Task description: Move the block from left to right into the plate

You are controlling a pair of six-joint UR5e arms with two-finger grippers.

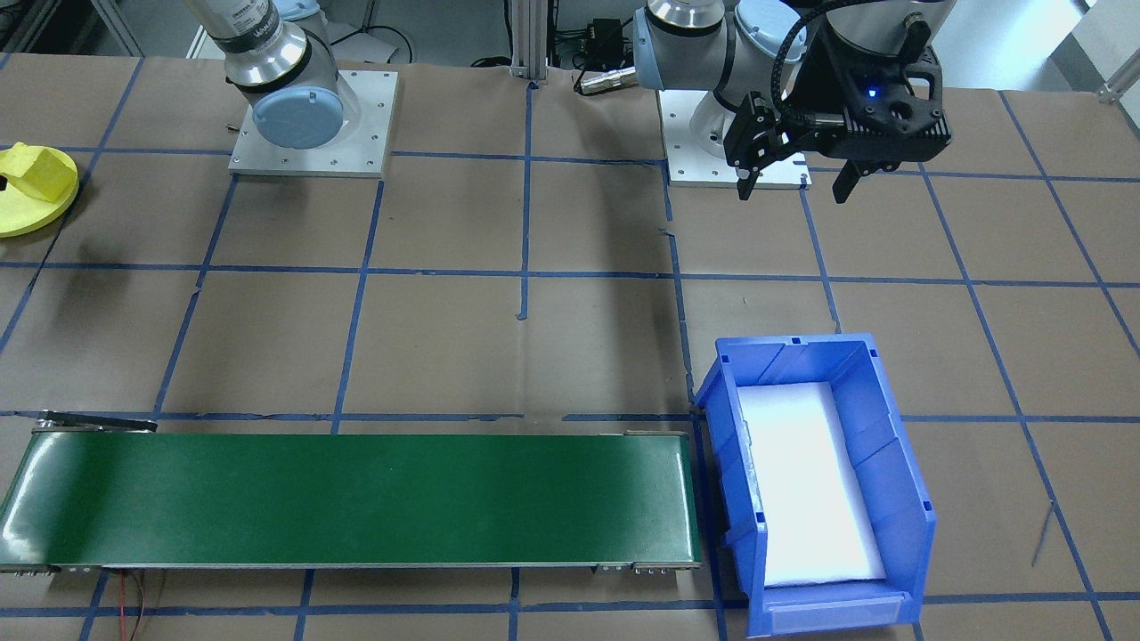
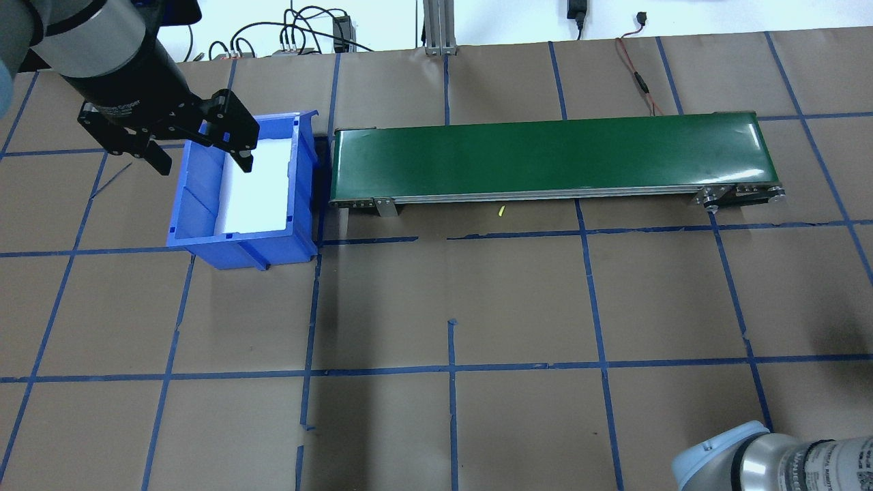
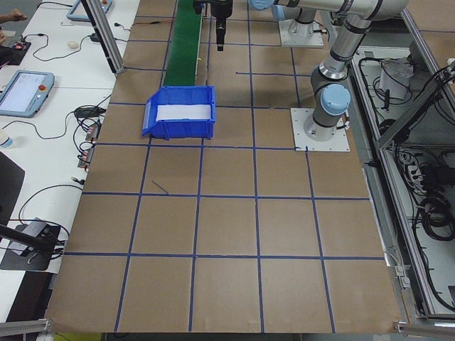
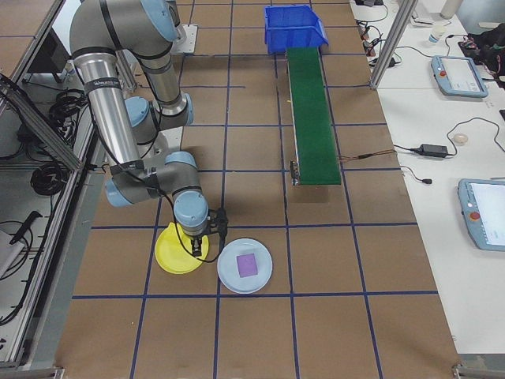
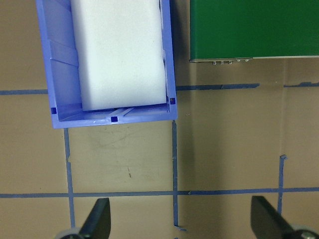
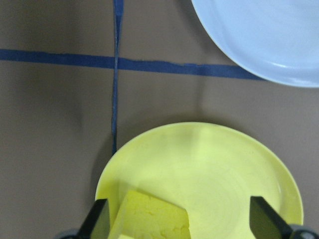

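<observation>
Yellow block (image 6: pixel 152 219) lies in the yellow plate (image 6: pixel 219 169) at the worktop's (image 2: pixel 518 300) right end; a pale blue plate (image 4: pixel 245 266) with a purple square (image 4: pixel 247 265) sits just beside it. Right end effector (image 6: pixel 179 224) hangs above the plate, fingers spread, gripping nothing. Left end effector (image 1: pixel 795 182) hovers spread and empty near the blue bin (image 2: pixel 198 225), which holds a white foam pad (image 2: pixel 256 187). Green conveyor (image 2: pixel 552 157) bare. In the front-facing view the plate is cut off at the frame edge.

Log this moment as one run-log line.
left end effector: open, empty | right end effector: open | yellow block: on yellow plate | conveyor: bare
</observation>
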